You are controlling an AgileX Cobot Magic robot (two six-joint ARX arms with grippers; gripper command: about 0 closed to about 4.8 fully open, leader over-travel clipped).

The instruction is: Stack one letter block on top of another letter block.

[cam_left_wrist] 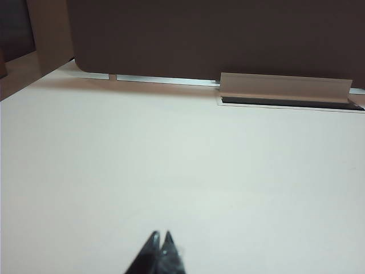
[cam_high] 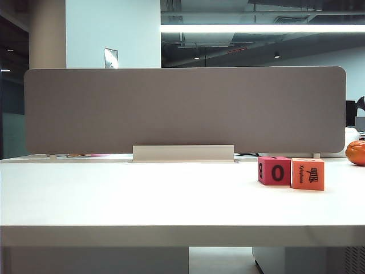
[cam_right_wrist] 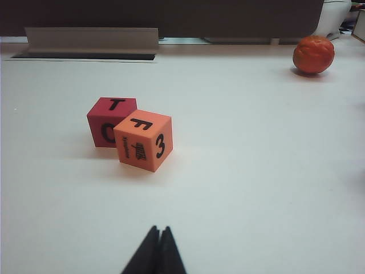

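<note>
Nearest to the exterior camera is the white table [cam_high: 114, 200], and it is also the largest thing; behind it stands the grey divider panel [cam_high: 182, 108]. Both blocks sit at about 4 o'clock in that view, side by side and touching: the red-pink block [cam_high: 274, 170] with its "O" toward the camera, and the orange block [cam_high: 308, 174] just to its right and a little nearer. An orange ball [cam_high: 356, 152] lies farther back at 3 o'clock, well apart from them. Neither arm shows in the exterior view. The right gripper [cam_right_wrist: 155, 246] hangs low over bare table with the blocks ahead at 11 o'clock, its jaws pressed together and holding nothing; the left gripper [cam_left_wrist: 160, 250] is the same, clenched and empty, with no block in its view. I judge that nothing is done yet. The right gripper should first open, then take the orange block by two opposite free faces, not the face against its neighbour. A cube has no long axis; its "F" face looks up and one corner points toward the right wrist camera, so the wrist should turn to meet flat sides.
</note>
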